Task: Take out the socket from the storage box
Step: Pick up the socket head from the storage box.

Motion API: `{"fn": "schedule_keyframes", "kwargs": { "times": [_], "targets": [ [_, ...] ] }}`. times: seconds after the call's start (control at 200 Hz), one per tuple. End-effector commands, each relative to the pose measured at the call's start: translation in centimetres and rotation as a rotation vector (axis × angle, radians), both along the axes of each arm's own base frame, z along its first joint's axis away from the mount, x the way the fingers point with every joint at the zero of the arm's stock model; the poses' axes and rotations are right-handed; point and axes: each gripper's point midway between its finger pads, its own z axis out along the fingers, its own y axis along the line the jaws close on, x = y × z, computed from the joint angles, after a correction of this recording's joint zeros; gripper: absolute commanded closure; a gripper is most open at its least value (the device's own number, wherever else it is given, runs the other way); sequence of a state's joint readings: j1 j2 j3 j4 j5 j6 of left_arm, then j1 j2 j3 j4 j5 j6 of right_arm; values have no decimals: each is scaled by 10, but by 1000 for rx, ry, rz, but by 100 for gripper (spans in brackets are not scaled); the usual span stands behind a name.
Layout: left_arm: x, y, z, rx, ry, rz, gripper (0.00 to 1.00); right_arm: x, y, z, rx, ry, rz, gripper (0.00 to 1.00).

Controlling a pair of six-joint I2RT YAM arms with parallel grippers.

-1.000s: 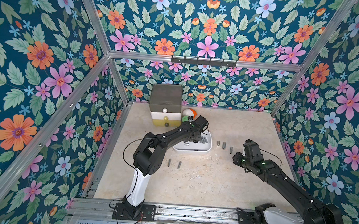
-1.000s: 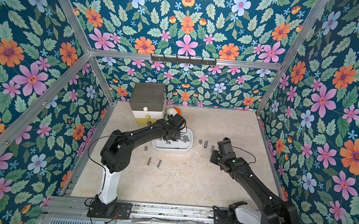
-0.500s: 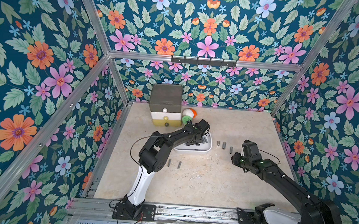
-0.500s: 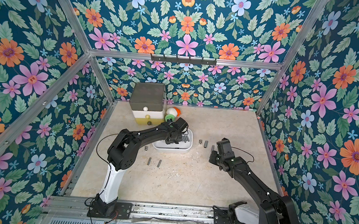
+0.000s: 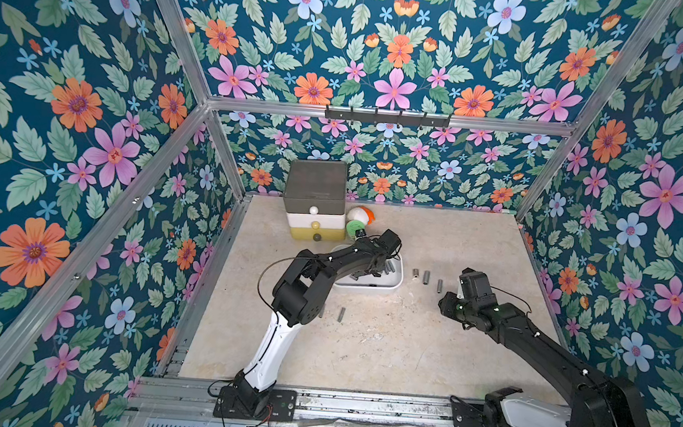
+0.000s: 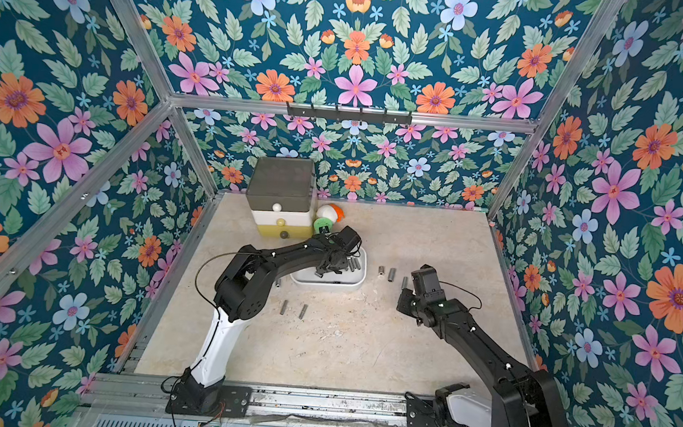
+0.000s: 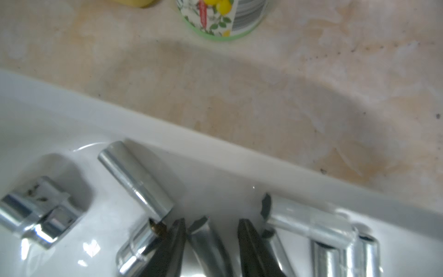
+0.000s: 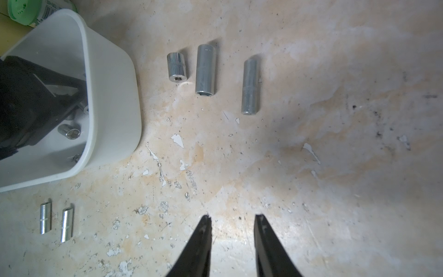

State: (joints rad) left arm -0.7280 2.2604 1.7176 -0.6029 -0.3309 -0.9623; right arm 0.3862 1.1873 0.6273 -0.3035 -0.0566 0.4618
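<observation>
The white storage box (image 5: 399, 278) (image 6: 362, 273) stands mid-table with several chrome sockets in it. My left gripper (image 5: 364, 271) (image 7: 212, 223) reaches down into the box. Its jaws are open, and one socket (image 7: 207, 239) lies between them against one finger, with a gap to the other finger. More sockets (image 7: 134, 177) lie on both sides of it on the box floor. My right gripper (image 8: 232, 217) (image 5: 447, 308) hangs open and empty over bare table, to the right of the box.
Three sockets (image 5: 426, 276) (image 8: 205, 69) lie on the table right of the box, and two (image 6: 303, 310) (image 8: 67, 224) lie in front of it. The drawer tower (image 5: 316, 200) and a green-lidded tub (image 5: 356, 226) stand behind the box. Walls enclose the table.
My left gripper has shifted within the box and its jaws have narrowed around a socket. The right arm has hardly moved.
</observation>
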Motion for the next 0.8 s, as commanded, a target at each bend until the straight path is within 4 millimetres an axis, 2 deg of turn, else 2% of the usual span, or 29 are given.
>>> {"fn": "schedule_keyframes", "kwargs": {
  "times": [0.0, 0.085, 0.185, 0.295, 0.425, 0.545, 0.79],
  "targets": [
    [-10, 0, -20, -2, 73, -15, 67, 0, 2, 1, 12, -5, 2, 65],
    [-9, -1, -18, -1, 70, -24, 72, 0, 2, 1, 11, -3, 3, 65],
    [-5, -3, -10, 3, 60, -50, 83, 0, 2, 1, 10, -6, 2, 65],
    [3, -4, 9, 11, 35, -75, 93, 1, 2, 1, 9, -8, -1, 65],
    [7, -9, 37, -15, 1, -114, 99, 1, 1, 1, 4, -7, -4, 64],
    [7, -10, 63, -56, -18, -141, 100, 1, 0, 1, 2, -8, -7, 64],
    [-6, -8, 100, -135, -10, -199, 100, 1, -1, 1, -4, -8, -11, 64]
  ]
}}
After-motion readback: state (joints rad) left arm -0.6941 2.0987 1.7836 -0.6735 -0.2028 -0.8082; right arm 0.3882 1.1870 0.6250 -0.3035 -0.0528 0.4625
